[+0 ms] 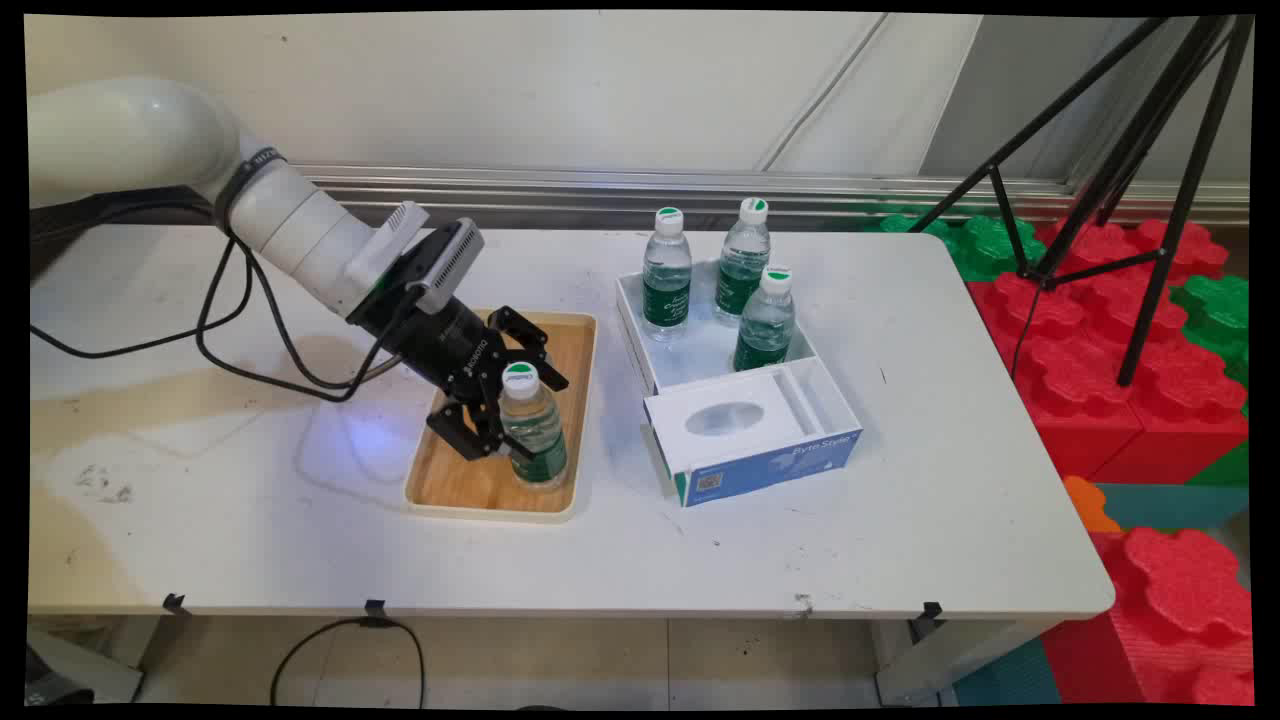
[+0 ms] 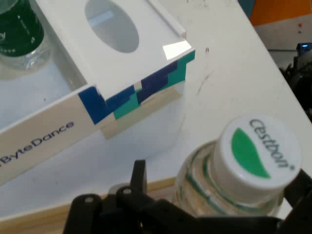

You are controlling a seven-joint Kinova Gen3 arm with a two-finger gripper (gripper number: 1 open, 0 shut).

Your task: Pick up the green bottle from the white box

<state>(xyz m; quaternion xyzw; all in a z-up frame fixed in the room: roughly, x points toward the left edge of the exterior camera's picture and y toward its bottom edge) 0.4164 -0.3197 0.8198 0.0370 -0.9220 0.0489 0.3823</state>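
Here's the gripper (image 1: 520, 415), low over the wooden tray (image 1: 470, 485) left of centre on the table (image 1: 900, 520), reaching in from the upper left of the frame. One water bottle (image 1: 535, 440) stands upright on the tray's right side, near its front edge, white cap with a green mark on top. The fingers (image 1: 545, 375) sit on either side of it, one behind and one in front, spread wide. In the hand view the bottle (image 2: 243, 170) fills the lower right. A gap shows between it and the finger (image 2: 139, 178) to its left, so I read the fingers as released around the bottle, not clamped on it. I cannot tell whether the far finger touches it.

Right of centre, a short way from the tray, sits a white box (image 1: 640, 340) pulled out like a drawer from its blue-printed sleeve (image 1: 770, 455). Three more bottles stand upright in the open part: one at the back left (image 1: 667, 275), one at the back right (image 1: 743, 265), one nearer the sleeve (image 1: 765, 325).

So the count stands at one bottle on the tray and three in the box. The tray has bare wood left of and behind its bottle.

Off the table on the right, a black tripod (image 1: 1150, 200) stands over red and green foam blocks (image 1: 1100, 380).
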